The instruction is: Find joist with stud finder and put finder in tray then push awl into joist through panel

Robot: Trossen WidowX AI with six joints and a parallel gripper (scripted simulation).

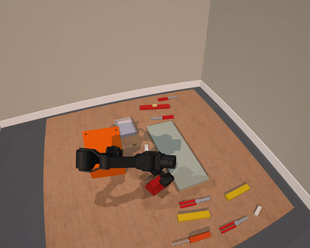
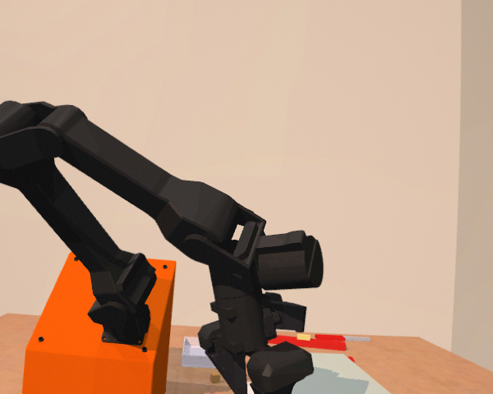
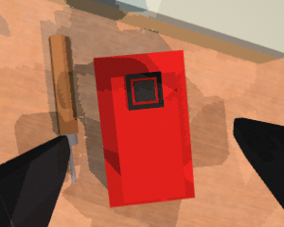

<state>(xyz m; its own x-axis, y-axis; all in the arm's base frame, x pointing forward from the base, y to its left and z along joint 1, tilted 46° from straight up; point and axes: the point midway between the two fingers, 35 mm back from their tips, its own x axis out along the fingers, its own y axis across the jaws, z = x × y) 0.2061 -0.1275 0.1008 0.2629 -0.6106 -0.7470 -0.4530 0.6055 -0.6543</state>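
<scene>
The red stud finder [image 1: 153, 187] [image 3: 151, 156] with a black square window lies on the table beside the near left corner of the pale green floor panel [image 1: 191, 160] [image 3: 256, 24]. My gripper [image 3: 151, 134] is open and empty, pointing down above the stud finder. In the wrist view one finger appears on each side of it; its fingertips are out of frame in the exterior view. The awl [image 1: 149, 178] [image 3: 62, 85], with a wooden handle and thin metal shaft, lies close beside the stud finder, its shaft near the left finger. The pale tray [image 1: 127, 127] [image 2: 193, 357] is empty.
The orange base [image 1: 100, 140] [image 2: 89, 368] is under the arm. A white block [image 1: 146, 147] and a small brown cube [image 1: 134, 144] [image 2: 214, 377] lie between base and panel. Pliers [image 1: 188, 202], yellow bars [image 1: 194, 215] [image 1: 237, 191] and a screwdriver [image 1: 200, 236] lie nearer; a red level [image 1: 147, 107] lies behind.
</scene>
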